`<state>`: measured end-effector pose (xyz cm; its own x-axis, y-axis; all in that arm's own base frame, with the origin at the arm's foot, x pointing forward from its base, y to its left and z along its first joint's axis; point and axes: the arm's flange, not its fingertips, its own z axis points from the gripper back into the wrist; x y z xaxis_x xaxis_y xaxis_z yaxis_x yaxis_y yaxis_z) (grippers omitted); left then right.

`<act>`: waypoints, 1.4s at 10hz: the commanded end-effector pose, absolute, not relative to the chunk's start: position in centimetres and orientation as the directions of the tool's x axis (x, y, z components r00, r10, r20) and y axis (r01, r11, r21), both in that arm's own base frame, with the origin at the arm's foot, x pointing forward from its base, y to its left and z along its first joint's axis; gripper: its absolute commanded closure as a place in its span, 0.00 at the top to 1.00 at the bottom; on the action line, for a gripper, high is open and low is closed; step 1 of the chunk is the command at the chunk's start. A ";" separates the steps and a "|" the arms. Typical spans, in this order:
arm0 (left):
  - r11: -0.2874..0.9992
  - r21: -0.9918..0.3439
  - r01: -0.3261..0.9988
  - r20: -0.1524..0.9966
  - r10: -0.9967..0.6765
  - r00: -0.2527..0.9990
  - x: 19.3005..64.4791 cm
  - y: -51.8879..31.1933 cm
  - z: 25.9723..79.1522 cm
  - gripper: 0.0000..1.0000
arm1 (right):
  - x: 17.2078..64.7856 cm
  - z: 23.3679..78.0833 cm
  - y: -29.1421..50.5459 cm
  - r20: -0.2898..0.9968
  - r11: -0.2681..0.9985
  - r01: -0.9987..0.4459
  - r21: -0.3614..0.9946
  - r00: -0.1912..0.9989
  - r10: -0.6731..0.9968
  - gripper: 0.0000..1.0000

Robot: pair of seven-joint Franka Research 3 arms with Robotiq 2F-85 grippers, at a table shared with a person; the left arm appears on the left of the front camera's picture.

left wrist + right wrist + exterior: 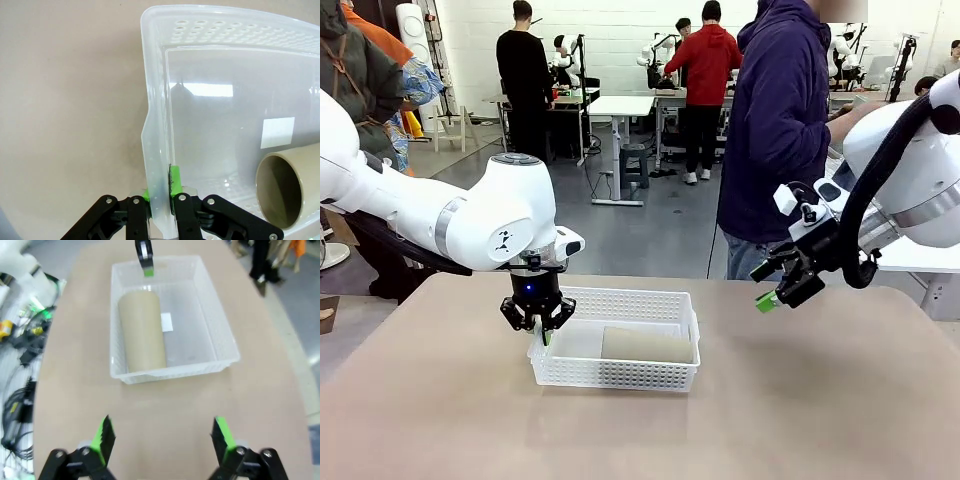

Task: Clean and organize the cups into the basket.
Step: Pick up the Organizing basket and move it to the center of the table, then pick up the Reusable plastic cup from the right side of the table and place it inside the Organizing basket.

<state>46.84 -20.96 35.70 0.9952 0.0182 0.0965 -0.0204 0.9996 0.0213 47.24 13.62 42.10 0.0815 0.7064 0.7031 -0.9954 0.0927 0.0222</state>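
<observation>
Counter surface in the foreground lies bare, and bare counter also rings the basket on every side.

Left gripper is clamped on the basket's short end wall. One finger sits inside and one outside, pinching the thin rim between the green pads.

Right gripper hangs in the air at the robot's right, well apart from the basket. Its fingers are spread wide and hold nothing.

One tan cup lies on its side in the basket, along the near long wall. Its open mouth faces the pinched end.

Handling, as a judgement:
- **Basket:** the white lattice plastic looks light and springy. A pinch at one end is likely to bow the wall and tip the far end if lifted, so sliding it across the counter suits it better than carrying.
- **Cup:** it appears stiff, light and matte, so not slippery. It lies loose, though, and being tapered it would roll in a curve when the basket moves.
- **Where to grip the cup:** across the body near the middle seems best, coming from above. The neighbouring wall leaves little gap for a finger on that side.

The rest of the basket floor is free for more cups. A person stands past the counter's far edge.
</observation>
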 end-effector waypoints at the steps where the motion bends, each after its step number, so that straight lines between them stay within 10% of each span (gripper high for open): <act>1: 1.000 0.024 -0.012 0.099 0.010 0.995 46.8 -21.0 35.8 0.00 | 47.7 42.3 14.6 0.695 0.068 -0.998 0.014 0.058 0.717 1.00; 7: 1.000 0.024 -0.012 0.099 0.010 0.995 46.8 -21.0 35.8 0.00 | 47.3 42.3 14.5 0.702 0.075 -0.997 0.016 0.064 0.709 1.00; 14: 1.000 0.024 -0.012 0.099 0.010 0.995 46.8 -21.0 35.8 0.00 | 44.3 41.4 -0.3 0.963 0.057 -0.998 0.028 0.042 0.266 1.00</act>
